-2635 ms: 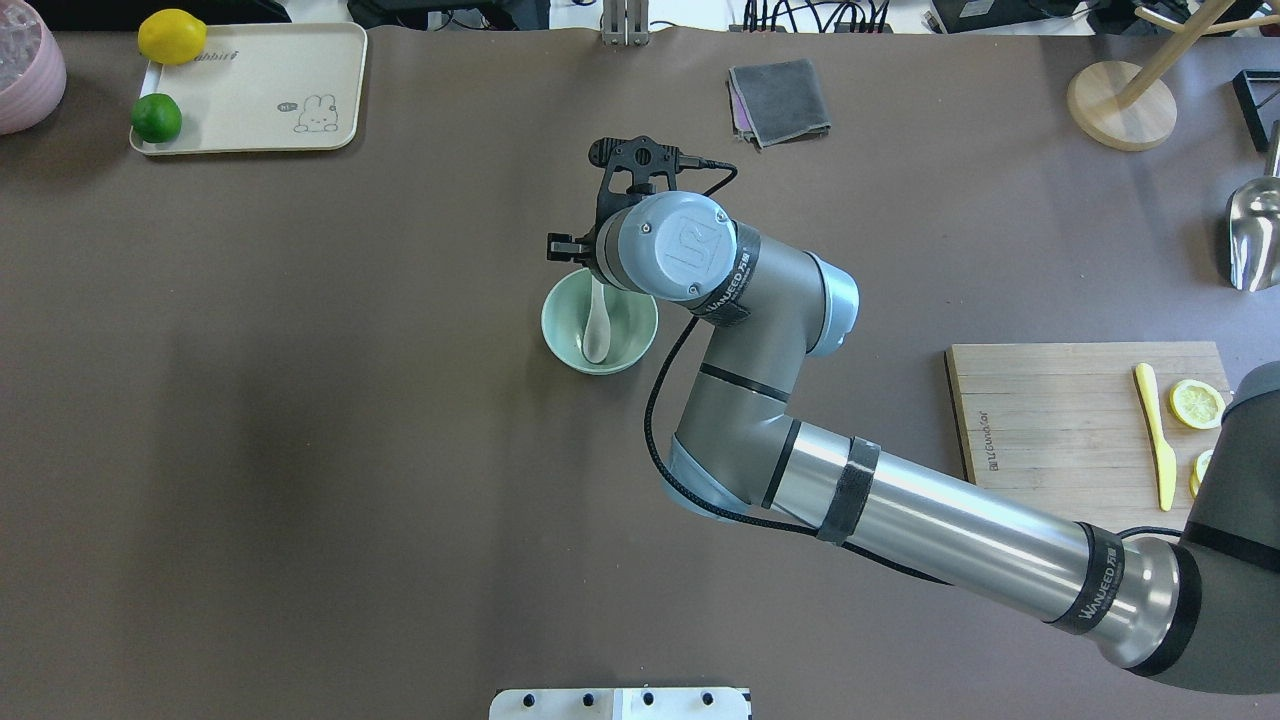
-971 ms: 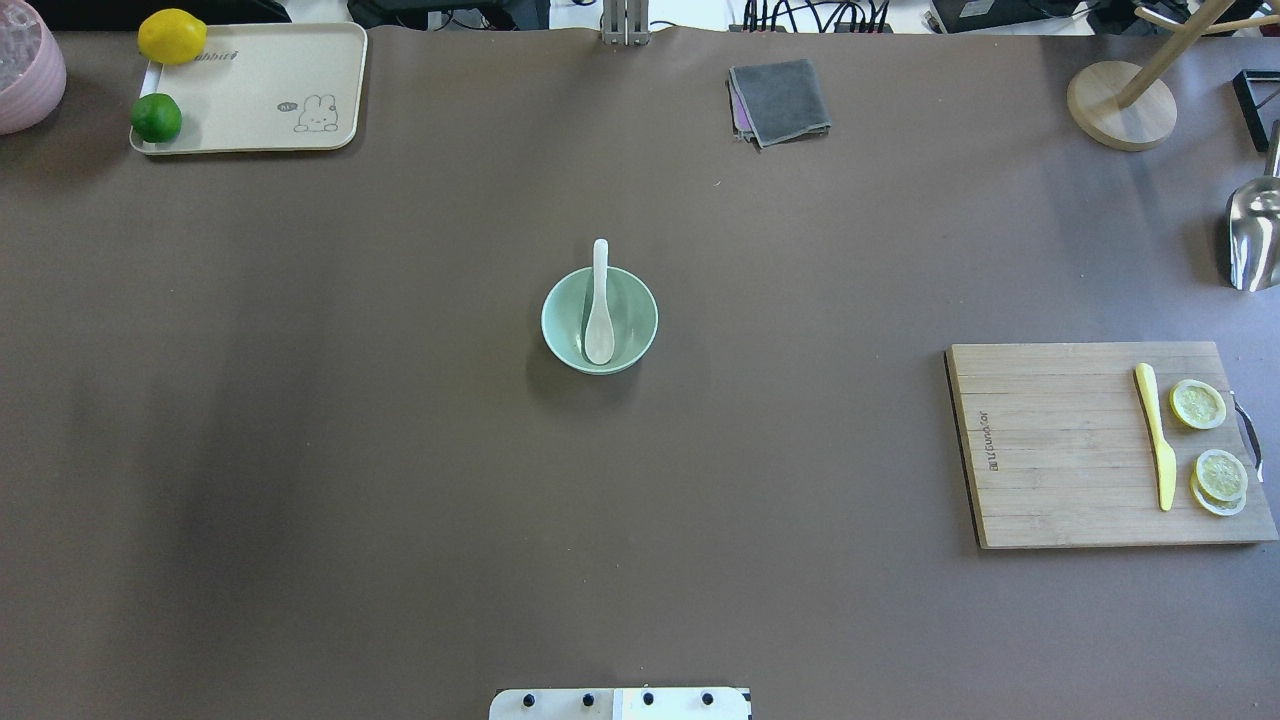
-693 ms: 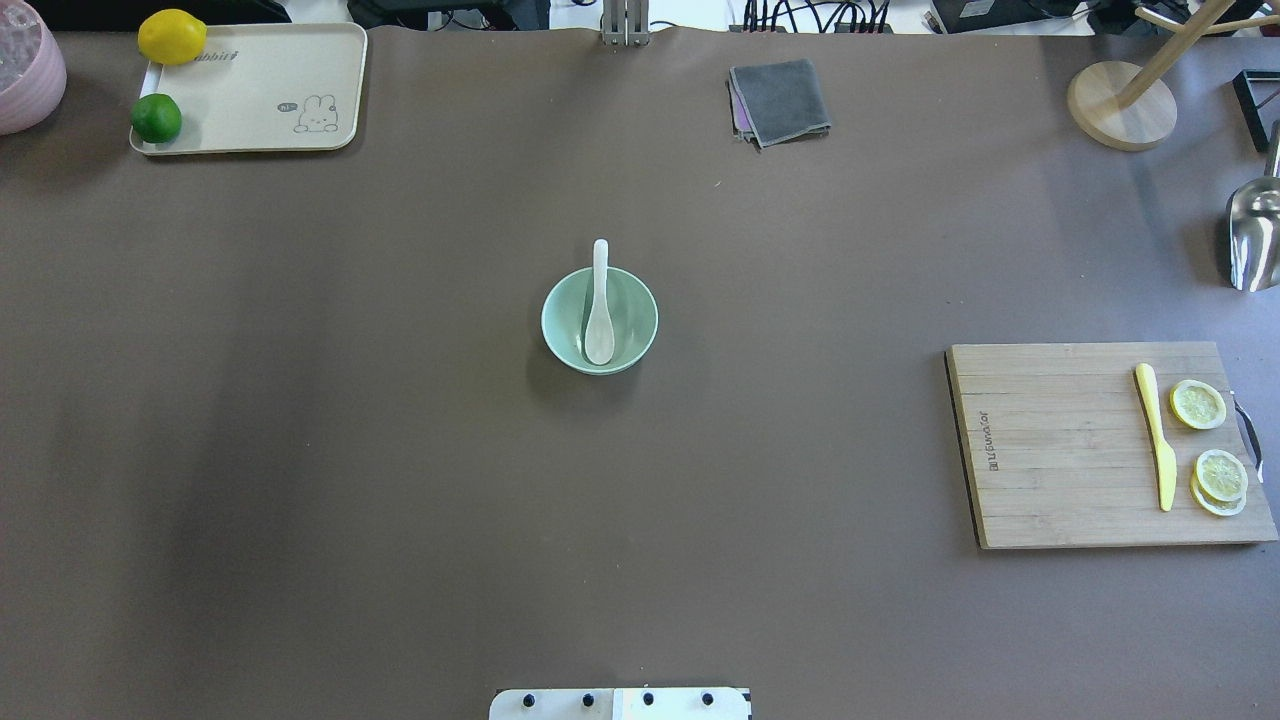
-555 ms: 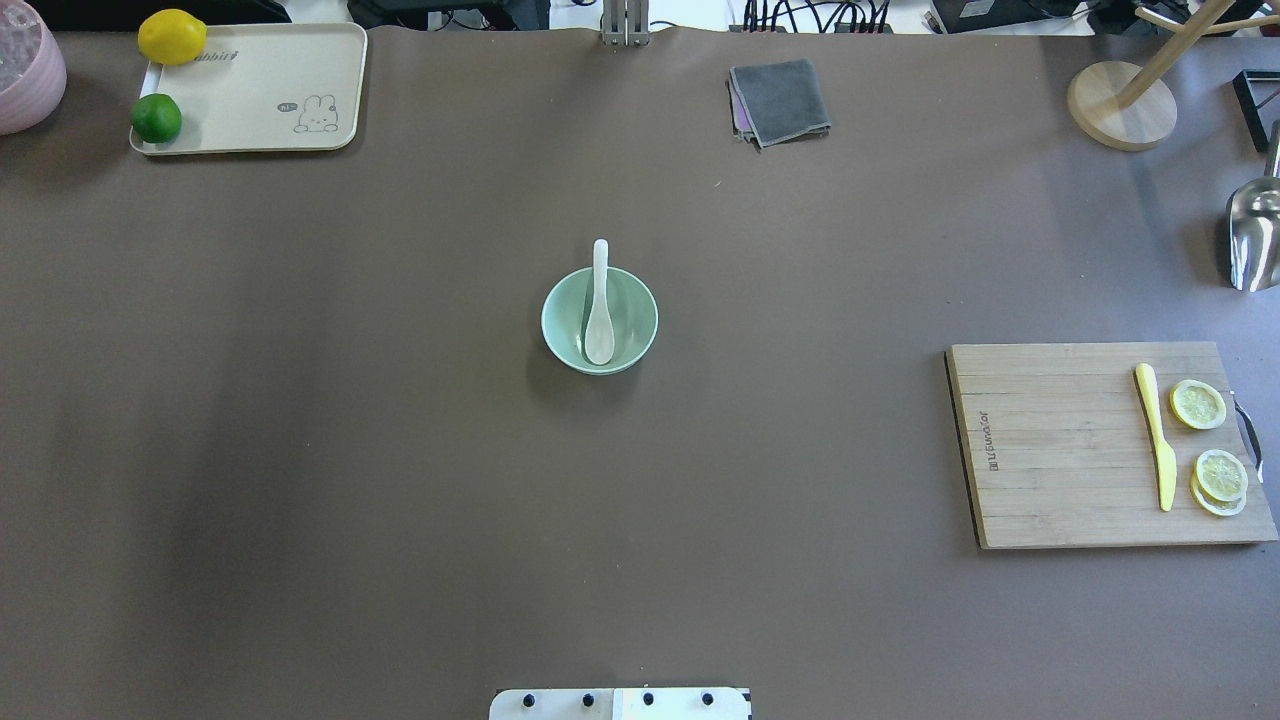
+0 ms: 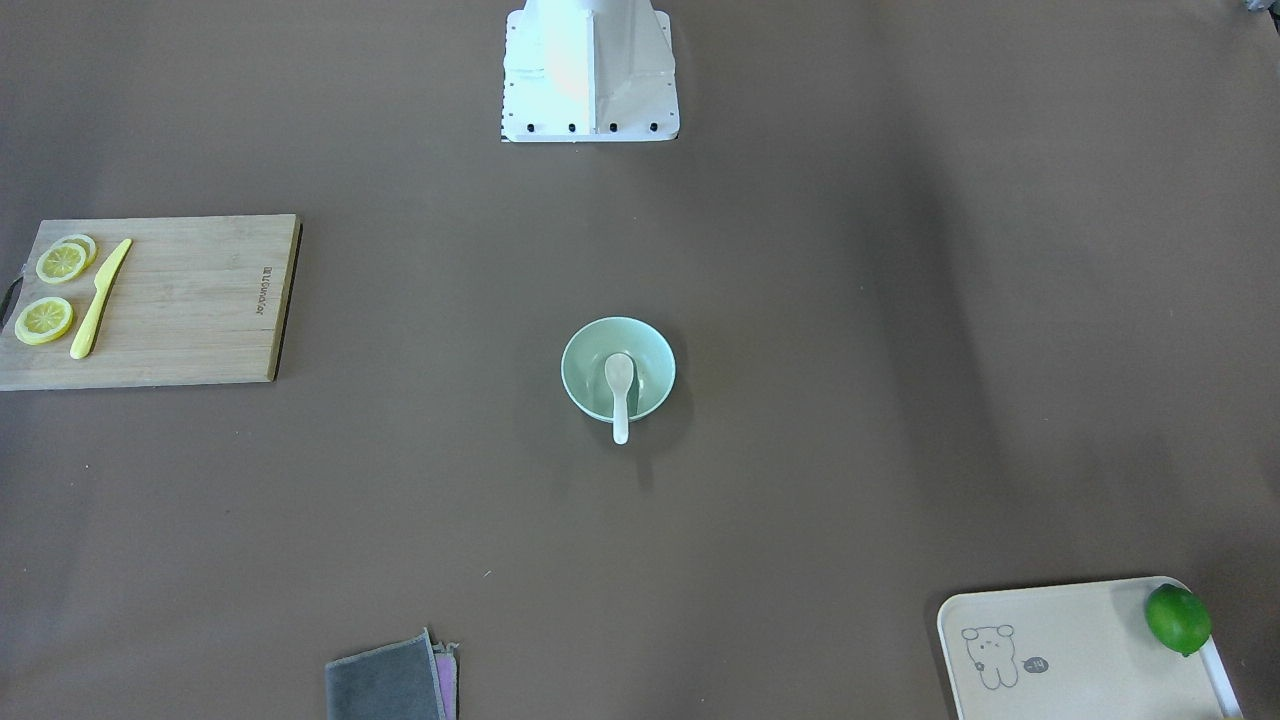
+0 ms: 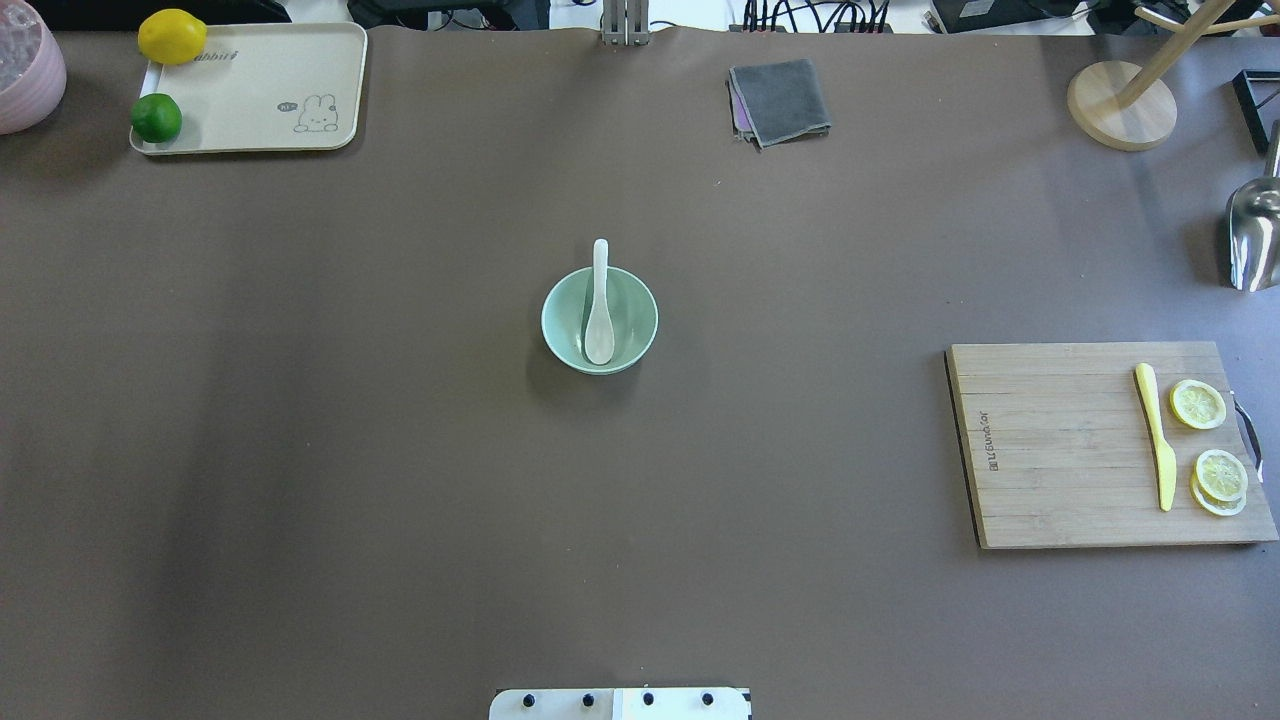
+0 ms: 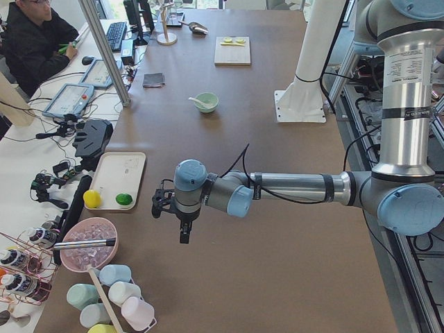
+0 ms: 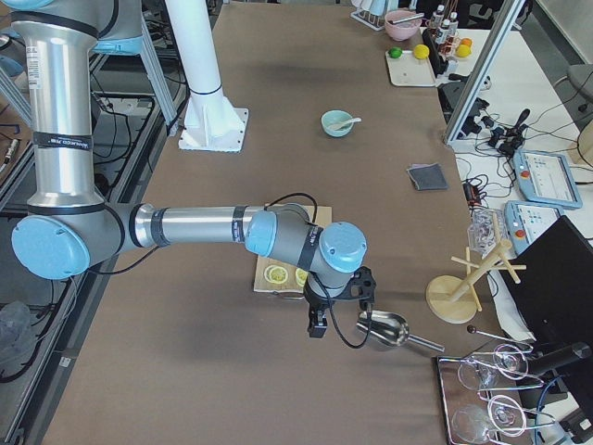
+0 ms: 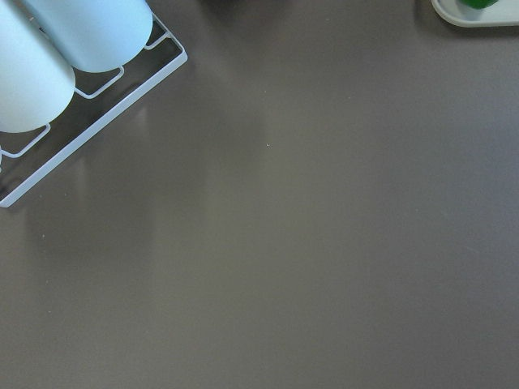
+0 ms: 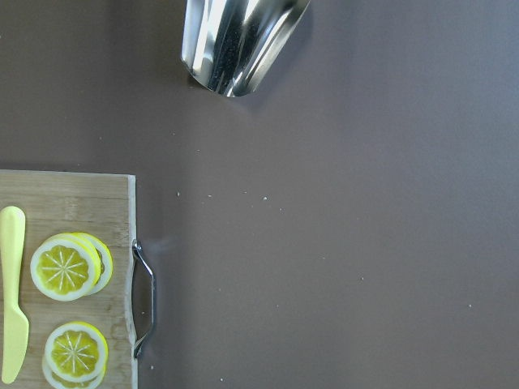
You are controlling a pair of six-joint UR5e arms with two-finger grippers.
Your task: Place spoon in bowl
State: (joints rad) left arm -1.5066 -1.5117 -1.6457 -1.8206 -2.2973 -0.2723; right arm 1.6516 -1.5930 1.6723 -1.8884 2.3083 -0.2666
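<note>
My left arm, a silver tube with pale-blue joint caps, stretches out level over the desk's left end. Its wrist is bent so that the black two-finger left gripper points straight down above the surface. My right arm reaches likewise over the desk's right end, the black right gripper hanging downward. From these side angles I cannot tell whether either pair of jaws stands apart or closed.

A long table covered in matte dark brown sheeting is taking up most of the room, with soft even light laying paler bands across its surface. A white side desk is running alongside it, and a slanting silver aluminium frame post is standing between the two
</note>
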